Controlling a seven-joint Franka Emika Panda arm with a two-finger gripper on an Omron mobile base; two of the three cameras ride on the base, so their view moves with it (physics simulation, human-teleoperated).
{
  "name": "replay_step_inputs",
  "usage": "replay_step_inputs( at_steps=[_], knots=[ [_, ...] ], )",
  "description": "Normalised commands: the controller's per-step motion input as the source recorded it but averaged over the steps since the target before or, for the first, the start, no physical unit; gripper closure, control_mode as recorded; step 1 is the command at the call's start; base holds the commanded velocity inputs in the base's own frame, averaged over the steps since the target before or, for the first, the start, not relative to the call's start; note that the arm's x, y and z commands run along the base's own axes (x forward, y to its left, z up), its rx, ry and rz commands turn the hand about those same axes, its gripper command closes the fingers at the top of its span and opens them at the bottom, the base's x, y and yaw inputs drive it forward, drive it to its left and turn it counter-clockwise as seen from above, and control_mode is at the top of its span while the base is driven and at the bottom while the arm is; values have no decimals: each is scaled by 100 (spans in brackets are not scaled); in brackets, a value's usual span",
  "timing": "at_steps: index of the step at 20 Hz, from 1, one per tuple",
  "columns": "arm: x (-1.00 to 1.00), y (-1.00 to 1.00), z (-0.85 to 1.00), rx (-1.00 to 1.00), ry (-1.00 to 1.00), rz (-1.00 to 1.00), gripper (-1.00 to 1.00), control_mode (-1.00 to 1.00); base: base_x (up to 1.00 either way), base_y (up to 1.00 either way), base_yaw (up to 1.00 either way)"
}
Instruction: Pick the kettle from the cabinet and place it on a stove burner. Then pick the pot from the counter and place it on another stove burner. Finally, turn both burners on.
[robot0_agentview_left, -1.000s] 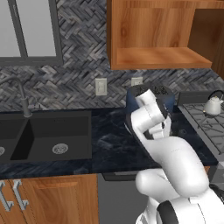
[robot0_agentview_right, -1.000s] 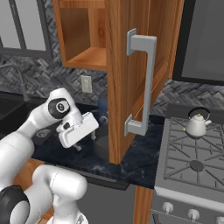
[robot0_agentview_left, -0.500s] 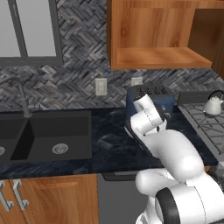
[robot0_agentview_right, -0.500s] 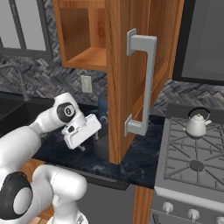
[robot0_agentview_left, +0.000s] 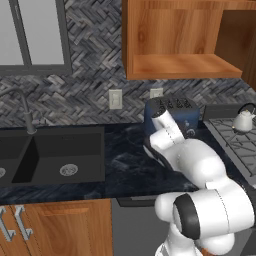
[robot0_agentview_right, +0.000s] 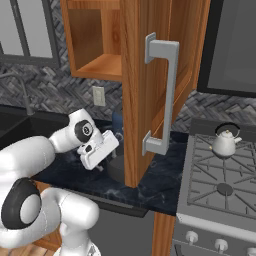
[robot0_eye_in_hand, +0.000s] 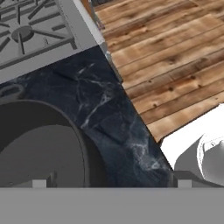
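Cabinet (robot0_agentview_right: 150, 75): orange-brown grained wood, matt; bar handle (robot0_agentview_right: 162, 95) satin grey metal. Counter (robot0_eye_in_hand: 109, 118): dark veined stone, polished. Pot (robot0_eye_in_hand: 39, 148): dull grey metal. Kettle (robot0_agentview_right: 224, 141): glossy white. Stove burners (robot0_agentview_right: 225, 189): grey cast grates.

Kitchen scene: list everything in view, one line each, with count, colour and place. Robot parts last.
kettle: one, white, on a rear stove burner.
pot: one, dark grey, on the counter beside the range.
cabinet: one, orange-brown, door open, shelf bare.
counter: one, blue-black marbled.
range: one, grey steel with grey grates.
toaster: one, blue, at the backsplash.
sink: one, dark, left of the arm.
hand: one, white, open, near the pot.
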Motion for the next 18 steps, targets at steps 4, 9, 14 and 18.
replay_step_inputs(
  at_steps=[4, 9, 14, 18],
  knots=[
    [34, 0, -23, 0, -5, -3, -100, -100, 0, 0, 0],
    [23, 0, -24, 0, -4, -4, -100, -100, 0, 0, 0],
    [9, 0, -27, 0, -5, -6, -100, -100, 0, 0, 0],
    [1, 0, -31, 0, -6, -6, -100, -100, 0, 0, 0]
  ],
)
